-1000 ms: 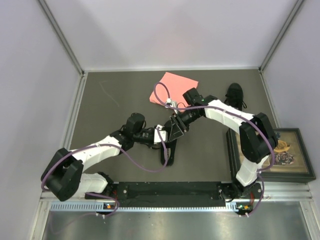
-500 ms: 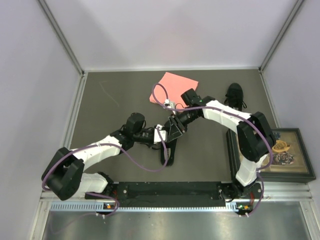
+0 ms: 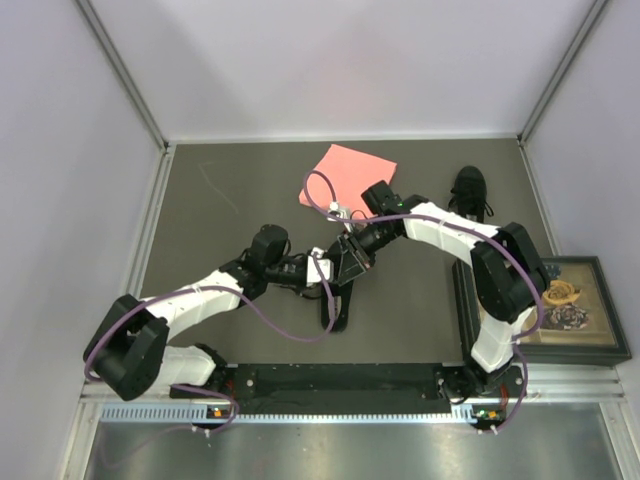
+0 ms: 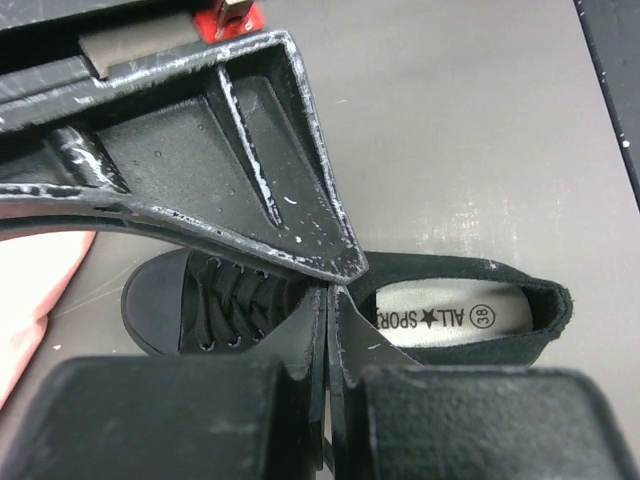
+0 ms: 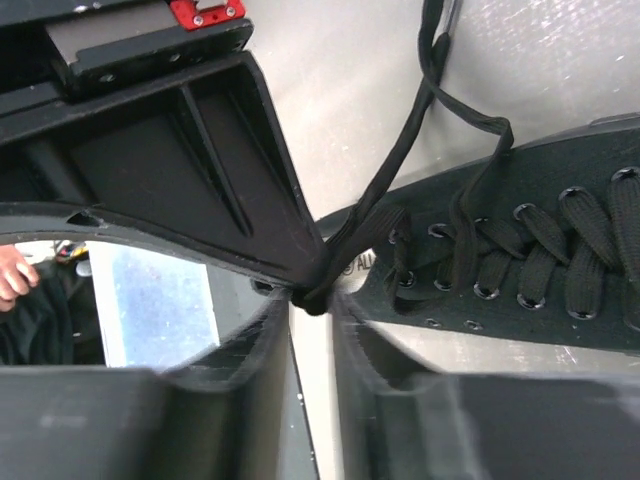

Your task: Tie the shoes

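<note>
Mid-frame in the top view, the right pincer (image 5: pixel 312 292) pinches a lace (image 5: pixel 400 165) of the near shoe (image 3: pixel 337 305). The left pincer (image 4: pixel 330 296) hangs closed just over that shoe's opening. The other shoe (image 3: pixel 470 188) sits upper right on the desk (image 3: pixel 230 200).

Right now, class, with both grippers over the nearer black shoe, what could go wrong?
The right gripper pinches the thin black lace only at its fingertips, so it may slip free. Pulling could drag the small black low-top shoe. The left gripper sits very close; they might collide.
</note>
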Controlling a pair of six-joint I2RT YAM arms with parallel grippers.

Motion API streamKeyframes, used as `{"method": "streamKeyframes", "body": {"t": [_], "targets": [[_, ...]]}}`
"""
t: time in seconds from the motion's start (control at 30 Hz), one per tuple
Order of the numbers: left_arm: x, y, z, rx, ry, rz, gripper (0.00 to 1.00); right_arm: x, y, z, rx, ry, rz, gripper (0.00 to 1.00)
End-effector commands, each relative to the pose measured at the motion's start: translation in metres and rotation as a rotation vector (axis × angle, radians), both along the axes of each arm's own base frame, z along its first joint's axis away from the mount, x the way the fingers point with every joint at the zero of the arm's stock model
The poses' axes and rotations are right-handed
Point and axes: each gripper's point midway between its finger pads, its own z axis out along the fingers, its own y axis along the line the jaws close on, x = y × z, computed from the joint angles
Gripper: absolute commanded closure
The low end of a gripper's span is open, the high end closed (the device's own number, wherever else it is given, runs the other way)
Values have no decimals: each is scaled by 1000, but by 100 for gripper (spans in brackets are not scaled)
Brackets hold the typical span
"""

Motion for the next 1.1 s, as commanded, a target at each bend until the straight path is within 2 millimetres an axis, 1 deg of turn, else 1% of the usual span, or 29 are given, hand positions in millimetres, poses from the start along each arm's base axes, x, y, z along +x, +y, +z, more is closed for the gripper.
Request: {"method": "streamKeyframes", "body": {"t": [0.0, 0.03, 0.07, 0.27, 0.3, 0.33, 0.4, 0.43, 0.5, 0.53, 0.57, 0.63, 0.67, 0.7, 0.77, 0.8, 0.83, 0.87, 0.9, 0.93, 1.0, 1.07], "targets": [[-5, -7, 11, -54, -41, -57, 100, 1, 10, 7, 66, -32, 30, 89], [-6, -7, 9, -50, -38, -59, 100, 1, 10, 10, 71, -31, 33, 92], [-5, -7, 10, -51, -44, -61, 100, 0, 10, 10, 70, -28, 35, 100], [-5, -2, 7, -27, -46, -54, 100, 4, 2, 12, 68, -54, 12, 100], [-5, -1, 6, -22, -46, -50, 98, 8, -2, 13, 66, -61, -5, 100], [-6, 2, 2, 0, -33, -46, 86, 10, -4, 14, 64, -74, -13, 100], [-5, 5, 5, 6, -33, -36, 76, 14, -8, 15, 62, -82, -27, 100], [-4, 10, 6, 12, -29, -26, 63, 14, -9, 16, 59, -89, -29, 100], [0, 17, 8, 20, -26, -3, 55, 14, -10, 18, 59, -102, -28, 100], [-2, 22, 12, 26, -18, 6, 51, 14, -10, 19, 59, -107, -30, 100], [0, 26, 14, 29, -14, 21, 49, 14, -10, 19, 59, -109, -31, 100], [13, 39, 22, 35, -24, 89, 46, 15, -10, 20, 58, -112, -36, 100], [15, 46, 19, 54, -7, 114, 46, 15, -10, 19, 56, -111, -36, 100], [25, 58, 17, 68, -7, 164, 46, 14, -10, 19, 54, -111, -37, 100], [36, 73, 9, 101, 2, 206, 46, 14, -10, 18, 46, -111, -36, 100], [43, 83, 4, 122, 14, 241, 47, 13, -10, 18, 43, -115, -34, 100], [52, 88, -3, 162, 7, 256, 47, 12, -10, 17, 40, -111, -30, 100], [53, 90, -7, 185, 17, 258, 48, 11, -9, 17, 37, -110, -27, 100], [49, 95, -15, 217, 54, 250, 49, 11, -9, 17, 37, -110, -27, 100], [51, 95, -19, 234, 58, 233, 50, 11, -9, 18, 37, -110, -29, 100], [47, 93, -23, 237, 103, 213, 51, 10, -8, 18, 34, -108, -28, 100], [44, 87, -26, 223, 146, 186, 51, 11, -8, 19, 35, -108, -30, 100]]}}
